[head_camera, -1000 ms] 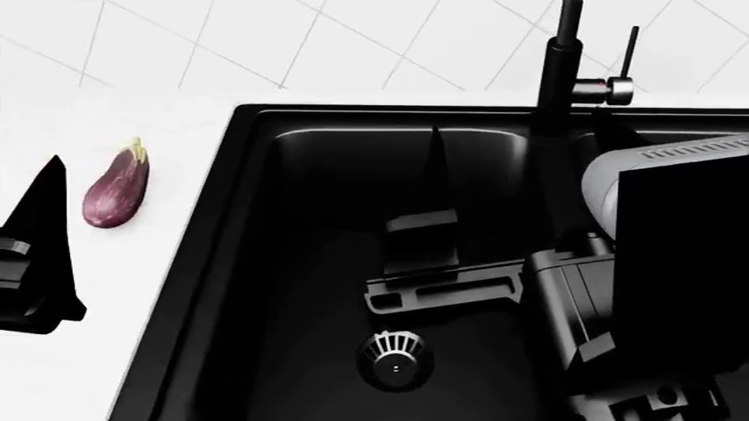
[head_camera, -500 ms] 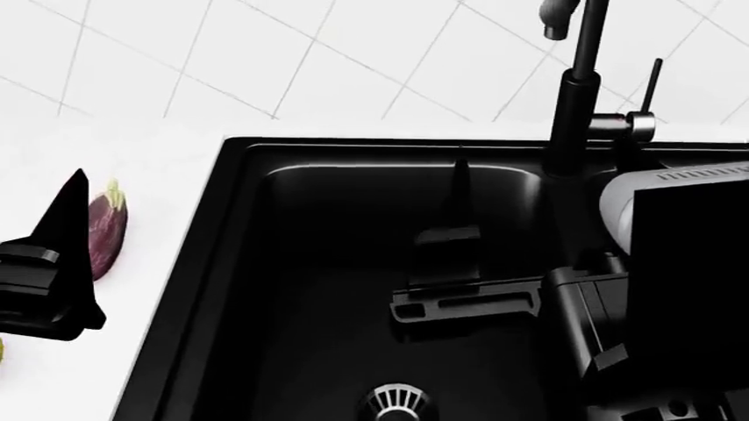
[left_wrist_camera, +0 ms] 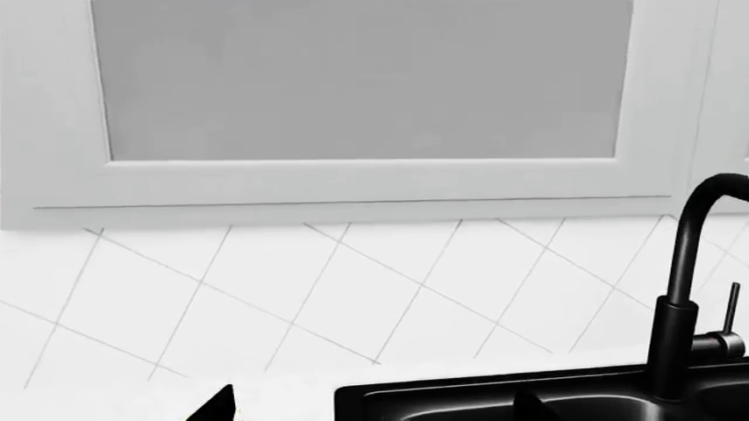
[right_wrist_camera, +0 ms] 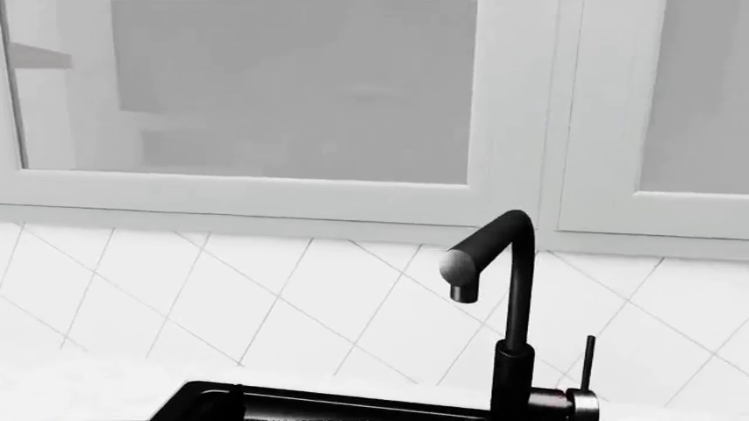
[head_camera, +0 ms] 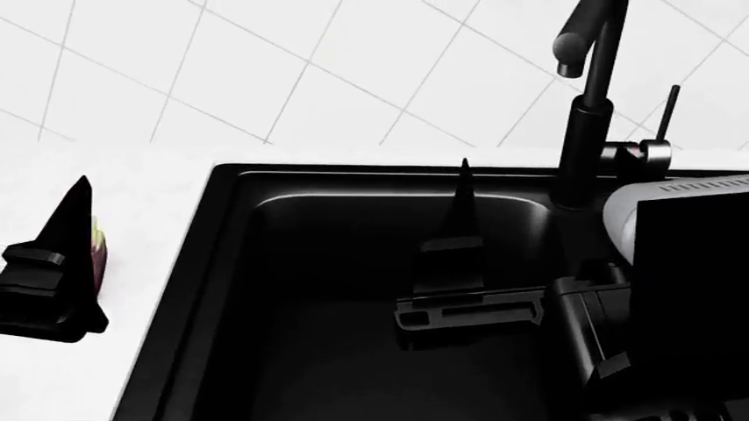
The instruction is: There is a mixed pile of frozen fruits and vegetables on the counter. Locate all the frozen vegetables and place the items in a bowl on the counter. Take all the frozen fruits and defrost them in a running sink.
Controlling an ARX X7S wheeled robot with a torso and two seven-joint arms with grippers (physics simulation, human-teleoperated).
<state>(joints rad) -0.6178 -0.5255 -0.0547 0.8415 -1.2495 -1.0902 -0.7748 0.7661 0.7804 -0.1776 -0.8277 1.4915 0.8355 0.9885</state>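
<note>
left tool (head_camera: pixel 53 267): matte black; tapers to a sharp pointed fin above a blocky base with a small raised clip
right tool (head_camera: pixel 462 263): matte black; thin pointed finger on a stepped block, with a slotted crossbar beneath
right arm (head_camera: pixel 685 289): black boxy housing topped by a pale grey rounded shell with fine vent slits

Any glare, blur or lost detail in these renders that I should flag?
Head view: the black sink swallows detail, so the right gripper nearly merges with the basin; the white counter looks blown out. Left wrist view: sharp, flat lighting, no glare. Right wrist view: the faucet is crisp; the cabinet glass shows faint reflections.
</note>
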